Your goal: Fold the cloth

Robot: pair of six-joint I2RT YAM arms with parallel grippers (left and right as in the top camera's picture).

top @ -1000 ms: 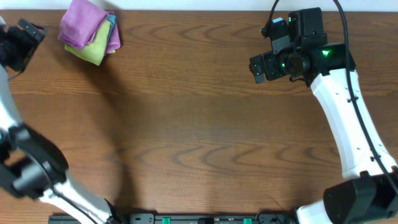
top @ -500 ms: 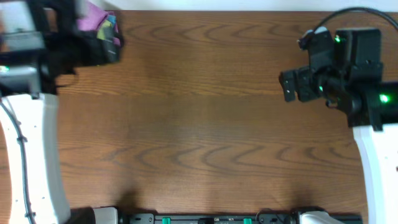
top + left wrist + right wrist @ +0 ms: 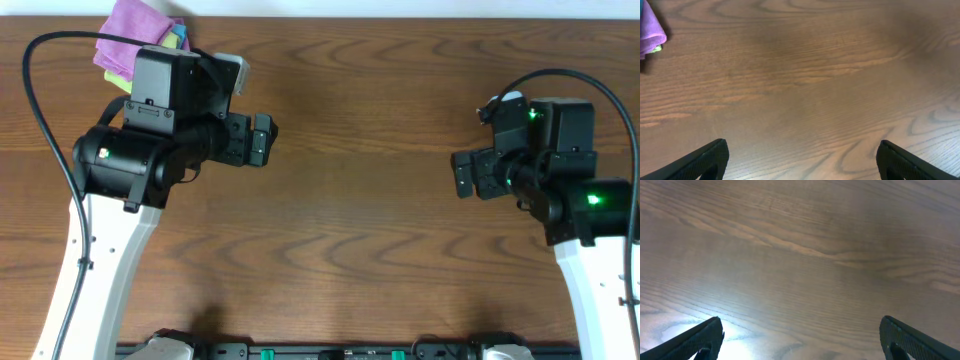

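Readable text: none in any view.
Left arm housing point(image 3: 150, 150): no legible marking.
Right arm housing point(image 3: 565, 185): no legible marking.
Cloth point(image 3: 125, 45): no readable label.
Table point(image 3: 350, 230): no print.

cloth pile point(image 3: 122, 45) far-left, partly hidden by left arm point(image 3: 130, 160); right pincer point(image 3: 463, 175) far right

Brown table point(image 3: 360, 200) with wavy wood grain

I see a purple cloth point(image 3: 125, 45) on top, with yellow-green and maybe blue layers under it. Brown table point(image 3: 350, 200), wavy wood grain. White left arm point(image 3: 95, 250) and right arm point(image 3: 600, 290), black heads, green LEDs.
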